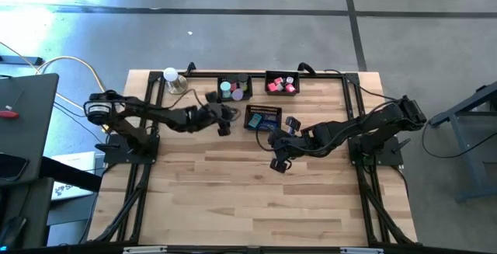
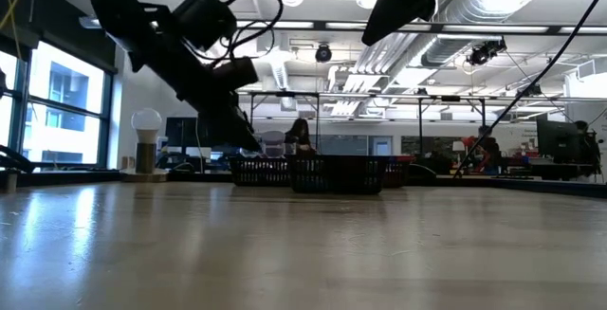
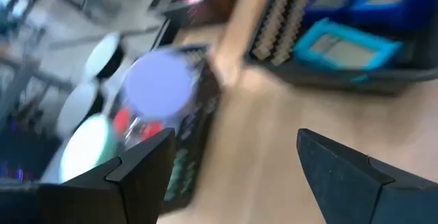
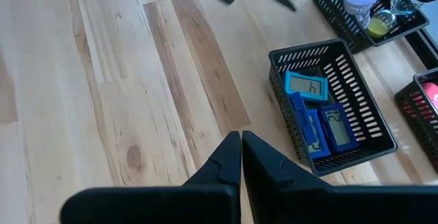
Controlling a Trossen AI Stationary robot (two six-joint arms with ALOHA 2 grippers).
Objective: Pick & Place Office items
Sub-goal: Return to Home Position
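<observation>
The left gripper (image 3: 236, 138) has its two fingers far apart, and there is nothing between them. Seen from above, it hangs over the table in the upper middle of the picture. It is just below the left basket (image 4: 339, 20) and just left of the lower basket (image 4: 304, 56).

The right gripper (image 4: 241, 138) has its fingers pressed together and holds nothing. From above it is near the middle of the picture, over bare wood, a little below the lower basket.

The small things all sit in three black baskets near the top edge of the table (image 1: 233, 200).
- **Left basket:** it holds the round-topped pieces (image 1: 227, 88). They are teal, light purple and black, and they stand close together.
- **Right basket (image 1: 276, 74):** it holds the pink-red cubes (image 1: 279, 85).
- **Lower basket:** it holds the blue blocks (image 4: 321, 131). They lie side by side, with a lighter blue one at one end.

A white ball (image 1: 170, 74) on a stand is at the top left corner of the table, apart from the baskets.
</observation>
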